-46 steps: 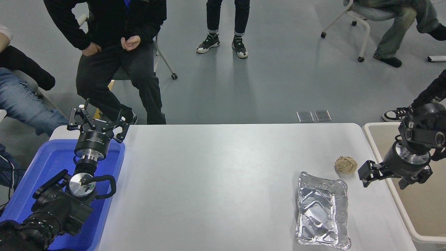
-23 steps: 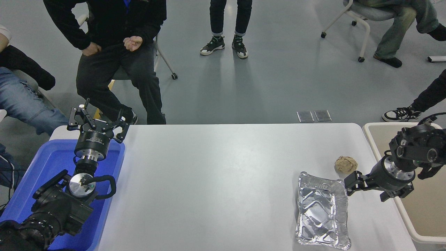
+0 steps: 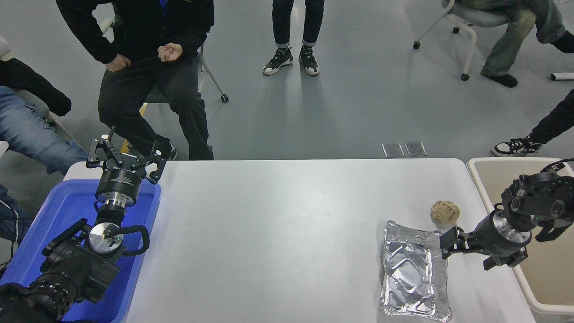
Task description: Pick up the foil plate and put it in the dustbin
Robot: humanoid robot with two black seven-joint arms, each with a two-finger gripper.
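**Right claw at the top right corner of the foil plate**

So here's how it looks from the head cam. The foil plate (image 3: 415, 273) is lying flat on the white surface (image 3: 278, 233), down near the right front corner, long side running away from the camera. Shiny, crinkled rim, embossed ridges inside, nothing in it as far as I can see.

The right claw (image 3: 448, 244) comes in from the right edge, arm stretched over the gap between the surface and the dustbin (image 3: 533, 303). It points left and its tip sits right at the far right corner of the plate's rim. The claw is apart, not pinched on the rim, though it's all black on black and partly end-on. The plate doesn't look lifted, it lies flat.

Just beyond that corner there's a little crumpled tan paper ball (image 3: 445, 211), close to the plate but not touching it, and just behind the claw.

The dustbin is the big beige thing hugging the surface's right edge, only part of it is in frame, and the right arm's wrist hangs over it.

Left claw (image 3: 123, 154) is parked over at the lower left above the blue tub (image 3: 67, 211), fingers spread wide and gripping nothing.

A few people sit or stand on the far side; one in black (image 3: 148, 67) is seated nearest the surface's left end
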